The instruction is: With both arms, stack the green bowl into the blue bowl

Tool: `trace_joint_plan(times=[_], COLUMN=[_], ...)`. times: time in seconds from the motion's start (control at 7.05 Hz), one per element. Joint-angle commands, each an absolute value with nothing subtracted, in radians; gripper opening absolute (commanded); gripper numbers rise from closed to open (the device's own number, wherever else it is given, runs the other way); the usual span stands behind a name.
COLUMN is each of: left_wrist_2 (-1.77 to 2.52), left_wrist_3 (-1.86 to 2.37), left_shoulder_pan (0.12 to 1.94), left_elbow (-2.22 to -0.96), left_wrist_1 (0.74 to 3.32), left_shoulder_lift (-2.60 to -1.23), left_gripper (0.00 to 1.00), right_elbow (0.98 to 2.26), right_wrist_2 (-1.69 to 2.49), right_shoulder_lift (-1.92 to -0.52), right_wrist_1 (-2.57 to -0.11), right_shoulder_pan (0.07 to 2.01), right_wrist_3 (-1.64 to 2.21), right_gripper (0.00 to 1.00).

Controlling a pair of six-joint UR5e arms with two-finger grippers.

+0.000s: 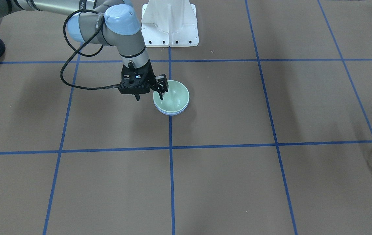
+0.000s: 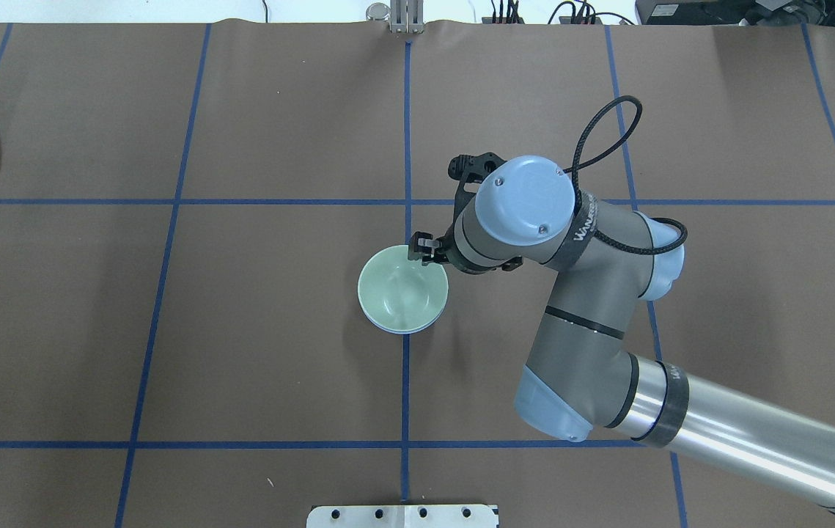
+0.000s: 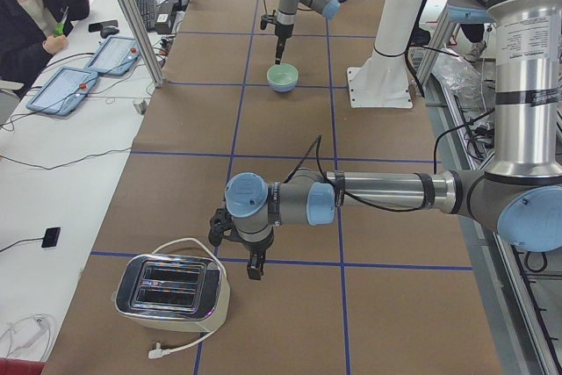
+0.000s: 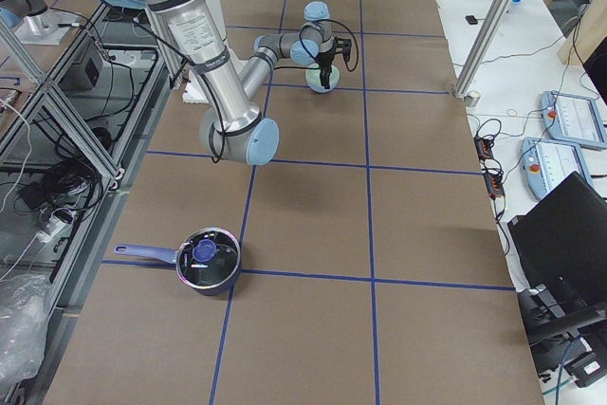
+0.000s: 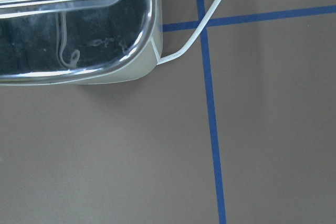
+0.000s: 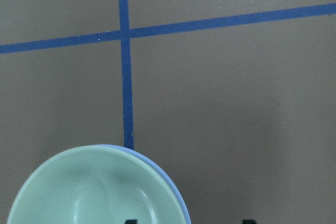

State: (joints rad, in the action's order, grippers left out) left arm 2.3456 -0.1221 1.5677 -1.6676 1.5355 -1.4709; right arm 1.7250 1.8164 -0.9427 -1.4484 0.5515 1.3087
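The green bowl (image 1: 172,96) sits nested inside the blue bowl (image 1: 172,113) near the table's middle; only a thin blue rim shows beneath it. Both also show in the right wrist view, the green bowl (image 6: 94,192) within the blue bowl's edge (image 6: 179,200). My right gripper (image 1: 149,97) is open at the bowls' rim, one finger over the green bowl's inside and the other outside it, gripping nothing. My left gripper (image 3: 253,263) is far away beside a toaster; it is open.
A chrome toaster (image 3: 171,287) with a white cord stands at the table's left end, also in the left wrist view (image 5: 73,24). A dark pot with a lid (image 4: 207,258) sits at the right end. The white robot base (image 1: 169,23) stands behind the bowls.
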Motion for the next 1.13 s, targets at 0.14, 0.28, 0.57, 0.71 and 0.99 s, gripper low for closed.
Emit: trace_joint_plan(times=[0.14, 0.28, 0.57, 0.71, 0.99], left_wrist_2=[2.349, 2.373, 2.44, 2.445, 2.409], left_wrist_3=[-0.052, -0.049, -0.055, -0.061, -0.055], left_shoulder_pan=[1.566, 1.566, 1.572, 1.581, 1.606], left_elbow=[-1.675, -1.674, -1.68, -1.681, -1.69], left_wrist_1=[1.531, 1.516, 1.531, 1.54, 1.543], left_shoulder_lift=[-1.476, -1.486, -1.474, -1.483, -1.471], left_gripper=[0.98, 0.98, 0.98, 0.98, 0.98], right_elbow=[1.714, 1.677, 1.592, 1.568, 1.566], right_wrist_2=[2.041, 2.113, 2.161, 2.174, 2.268], right_shoulder_lift=[-1.021, -1.041, -1.116, -1.156, -1.292], right_wrist_1=[-1.451, -1.451, -1.448, -1.448, -1.448], right_shoulder_pan=[0.861, 0.962, 1.121, 1.209, 1.346], right_wrist_3=[1.006, 0.891, 0.639, 0.479, 0.257], right_gripper=[1.0, 1.0, 1.0, 1.0, 1.0])
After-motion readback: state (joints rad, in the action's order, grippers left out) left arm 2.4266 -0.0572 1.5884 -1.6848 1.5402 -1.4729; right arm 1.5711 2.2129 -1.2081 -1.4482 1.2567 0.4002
